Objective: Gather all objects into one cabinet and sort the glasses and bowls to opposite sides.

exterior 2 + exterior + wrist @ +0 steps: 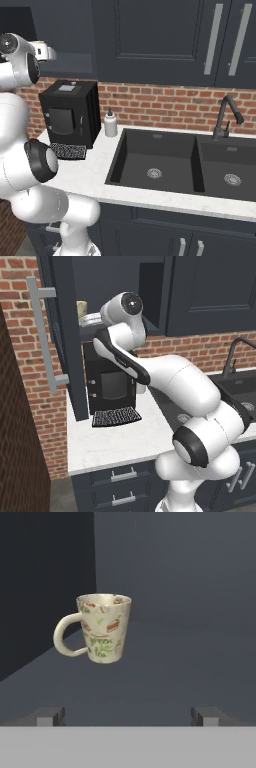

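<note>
A beige patterned mug (103, 628) with a handle stands upright on the dark shelf (170, 672) of the open navy cabinet (115, 281). In the hand view its handle points left. My gripper (129, 716) is open, its fingertips (50, 716) spread wide and well short of the mug, with nothing between them. From the left base view the hand reaches into the cabinet just below a beige cup (81, 308). The cabinet door (62, 341) with its long grey bar handle (42, 336) stands swung open at the left.
A black coffee machine (111, 381) sits on the white counter (115, 441) under the cabinet. A soap dispenser (110, 123), a dark double sink (165, 160) and a faucet (226, 117) lie to the right. Brick wall runs behind.
</note>
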